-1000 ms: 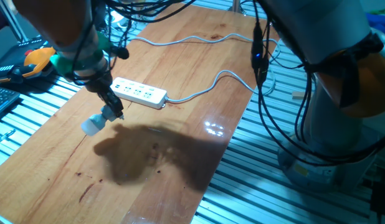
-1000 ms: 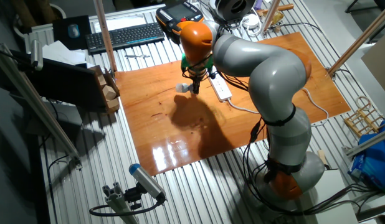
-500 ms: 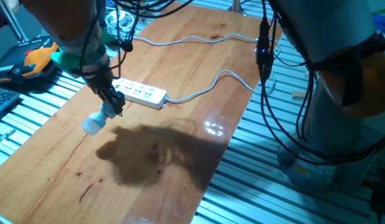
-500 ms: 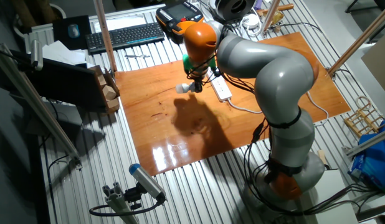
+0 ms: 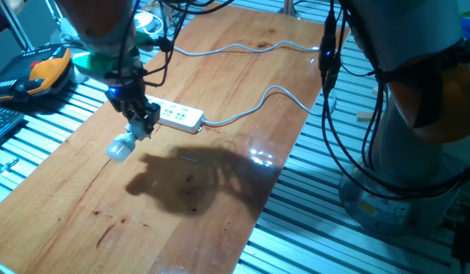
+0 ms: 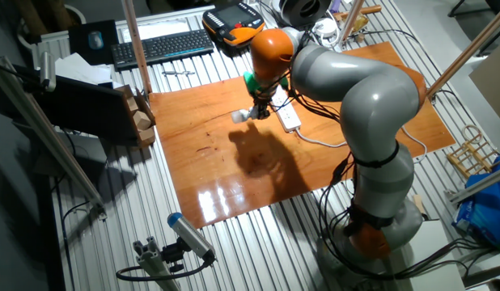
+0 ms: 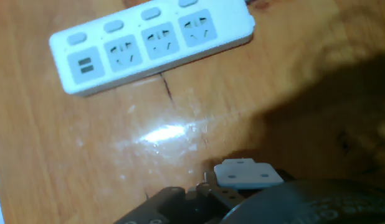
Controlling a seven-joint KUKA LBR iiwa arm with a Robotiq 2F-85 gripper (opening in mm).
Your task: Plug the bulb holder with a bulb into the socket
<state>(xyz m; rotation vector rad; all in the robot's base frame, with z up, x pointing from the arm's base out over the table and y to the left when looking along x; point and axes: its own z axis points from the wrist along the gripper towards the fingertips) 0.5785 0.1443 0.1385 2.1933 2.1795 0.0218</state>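
Note:
My gripper is shut on the bulb holder, which hangs tilted just above the wooden board. Its round white bulb points down and left. The socket, a long white power strip, lies flat immediately right of the gripper. In the other fixed view the bulb sticks out left of the gripper, with the socket close on its right. The hand view has the socket across the top, outlets facing up, and the holder's white plug end low in the frame, apart from it.
A grey cable runs from the strip's right end across the board, and a second cable lies farther back. A keyboard and an orange pendant sit beyond the board's far edge. Bare wood lies nearer.
The gripper has raised the bulb holder a little and turned it. The strip and its cable have not moved.

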